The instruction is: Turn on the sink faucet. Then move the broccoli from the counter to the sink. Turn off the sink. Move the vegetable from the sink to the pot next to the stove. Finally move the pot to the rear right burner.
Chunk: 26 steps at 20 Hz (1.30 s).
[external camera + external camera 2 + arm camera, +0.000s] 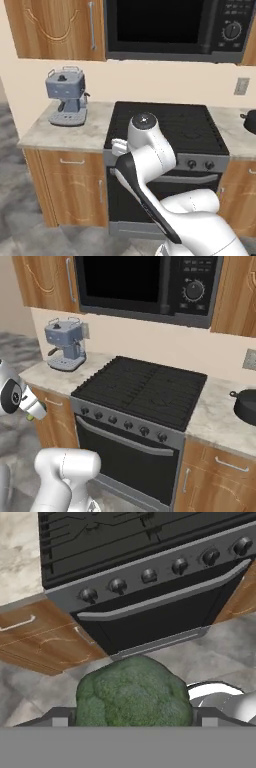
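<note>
The broccoli, a green floret, sits between my two fingertips in the hand view, and my gripper is shut on it. It hangs in front of the stove, above the floor. In the right base view the hand is at the far left with a bit of green under it. The dark pot stands on the counter right of the stove; its edge shows as the pot in the left base view. The rear right burner is bare. The sink and faucet are out of view.
A blue-grey coffee machine stands on the counter left of the stove. A black microwave hangs above the cooktop between wooden cabinets. My own white arm stands before the oven door.
</note>
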### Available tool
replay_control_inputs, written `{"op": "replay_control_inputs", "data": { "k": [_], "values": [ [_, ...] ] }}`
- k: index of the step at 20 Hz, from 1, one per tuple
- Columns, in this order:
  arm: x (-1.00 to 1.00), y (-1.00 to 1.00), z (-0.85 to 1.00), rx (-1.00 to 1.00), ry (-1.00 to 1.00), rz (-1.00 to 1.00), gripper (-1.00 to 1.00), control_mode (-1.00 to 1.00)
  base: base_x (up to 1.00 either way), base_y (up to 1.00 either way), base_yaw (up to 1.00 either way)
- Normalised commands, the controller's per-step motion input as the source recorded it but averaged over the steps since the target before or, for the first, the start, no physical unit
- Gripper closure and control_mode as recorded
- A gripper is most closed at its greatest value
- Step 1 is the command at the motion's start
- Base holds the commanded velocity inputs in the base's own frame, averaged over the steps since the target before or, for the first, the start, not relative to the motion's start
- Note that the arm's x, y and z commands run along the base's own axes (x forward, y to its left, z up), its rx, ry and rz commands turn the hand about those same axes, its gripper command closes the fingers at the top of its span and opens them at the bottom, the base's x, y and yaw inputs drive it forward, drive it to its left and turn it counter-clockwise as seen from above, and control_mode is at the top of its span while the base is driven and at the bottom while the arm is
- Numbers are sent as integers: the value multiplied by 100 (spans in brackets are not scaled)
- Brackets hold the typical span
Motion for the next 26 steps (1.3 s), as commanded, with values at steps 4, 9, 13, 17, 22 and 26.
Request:
{"op": "replay_control_inputs", "data": {
  "k": [4, 9, 13, 17, 22, 26],
  "values": [
    [0, 0, 0, 0, 0, 0, 100, 100, 12, -50, -28],
    [0, 0, 0, 0, 0, 0, 100, 100, 16, -71, -18],
    [0, 0, 0, 0, 0, 0, 100, 100, 21, -74, -14],
    [0, 0, 0, 0, 0, 0, 100, 100, 30, -63, -14],
    [0, 0, 0, 0, 0, 0, 100, 100, 47, -30, -15],
    [0, 0, 0, 0, 0, 0, 100, 100, 46, 0, -15]
  ]
}}
